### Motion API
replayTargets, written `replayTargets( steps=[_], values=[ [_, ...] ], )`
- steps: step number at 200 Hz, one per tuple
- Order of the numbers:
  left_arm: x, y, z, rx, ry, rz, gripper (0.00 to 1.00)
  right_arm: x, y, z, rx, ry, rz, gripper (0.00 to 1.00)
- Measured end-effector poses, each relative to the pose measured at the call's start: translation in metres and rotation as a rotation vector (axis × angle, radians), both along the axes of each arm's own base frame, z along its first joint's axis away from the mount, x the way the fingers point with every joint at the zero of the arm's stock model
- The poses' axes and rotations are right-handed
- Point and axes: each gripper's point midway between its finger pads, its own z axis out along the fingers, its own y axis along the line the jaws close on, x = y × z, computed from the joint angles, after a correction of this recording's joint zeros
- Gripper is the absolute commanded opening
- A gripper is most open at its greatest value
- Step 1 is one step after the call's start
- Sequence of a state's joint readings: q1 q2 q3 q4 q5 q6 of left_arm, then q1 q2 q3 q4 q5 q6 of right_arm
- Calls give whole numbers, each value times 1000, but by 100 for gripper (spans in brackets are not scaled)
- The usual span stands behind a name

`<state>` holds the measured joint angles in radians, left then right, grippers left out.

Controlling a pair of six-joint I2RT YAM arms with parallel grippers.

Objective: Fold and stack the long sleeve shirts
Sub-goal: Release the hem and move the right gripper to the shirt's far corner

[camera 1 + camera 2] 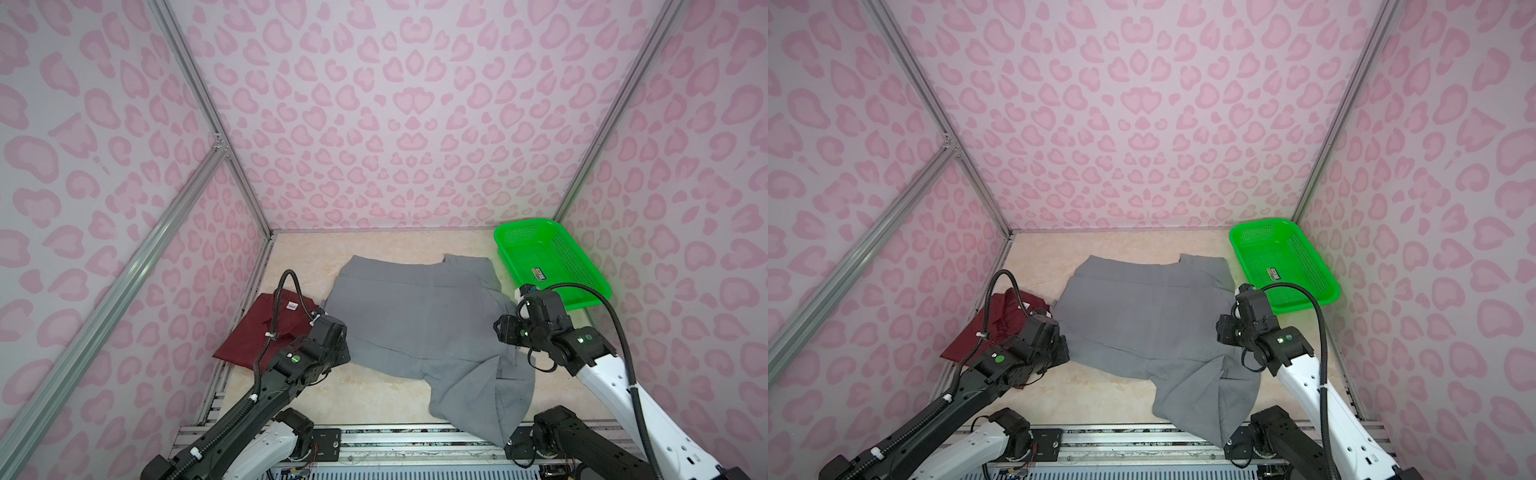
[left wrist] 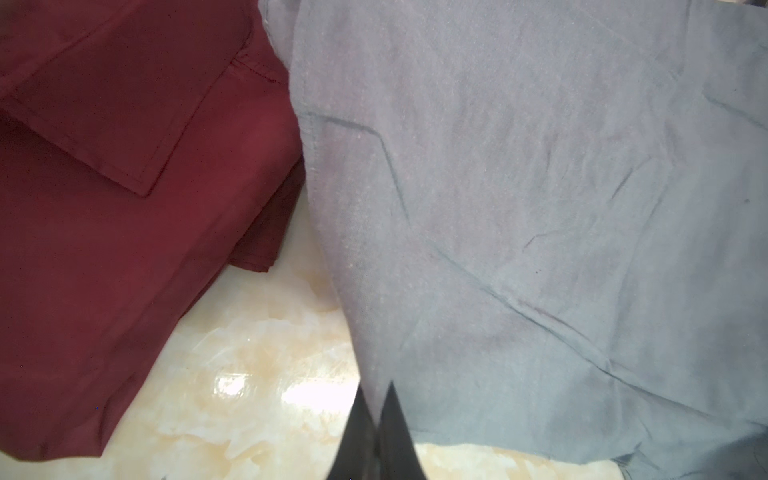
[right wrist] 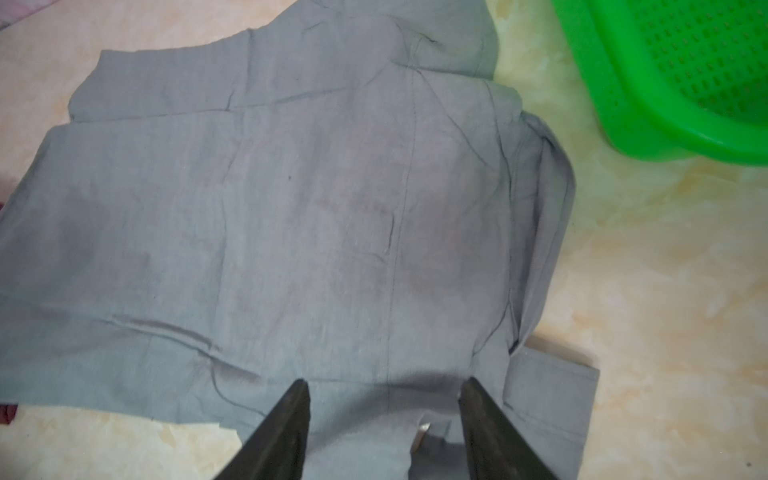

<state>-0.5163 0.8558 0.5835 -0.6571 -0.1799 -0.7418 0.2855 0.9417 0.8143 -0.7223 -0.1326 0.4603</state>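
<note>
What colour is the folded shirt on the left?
The folded shirt is dark maroon, clearest in the left wrist view.

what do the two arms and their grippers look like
The left arm has a black forearm, the right arm a white one; both have black wrists with a round green dot and a looping black ribbed cable held by white clips. The left gripper and right gripper have slim black fingers tapering to points.

Grey shirt [image 1: 415, 324] is plain, maroon shirt [image 1: 245, 336] dark, basket [image 1: 536, 249] bright green, walls [image 1: 415, 124] pink-blotched.
</note>
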Motion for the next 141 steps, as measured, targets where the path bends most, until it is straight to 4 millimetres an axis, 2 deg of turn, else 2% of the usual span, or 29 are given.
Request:
replayTargets(
  steps=[13, 36, 69, 77, 102, 122, 141],
  values=[
    [-3, 0, -4, -7, 11, 5, 4, 23, 6, 2, 31, -3, 1, 71],
    [-7, 0, -13, -7, 42, 7, 4, 80, 13, 2, 46, -37, -22, 74],
    [-12, 0, -20, -15, 58, 11, 5, 156, 11, -22, 23, 7, -82, 75],
    [-15, 0, -22, -22, 66, 12, 11, 175, 11, -26, 17, 6, -91, 75],
    [-20, -3, -22, -57, 70, 20, 43, 216, 8, -36, -25, 2, -109, 76],
    [-22, -4, -12, -90, 55, 29, 56, 244, 0, -42, -56, -3, -129, 78],
    [-18, -7, 13, -114, 15, 28, 62, 263, -15, -52, -96, 12, -164, 81]
  ],
)
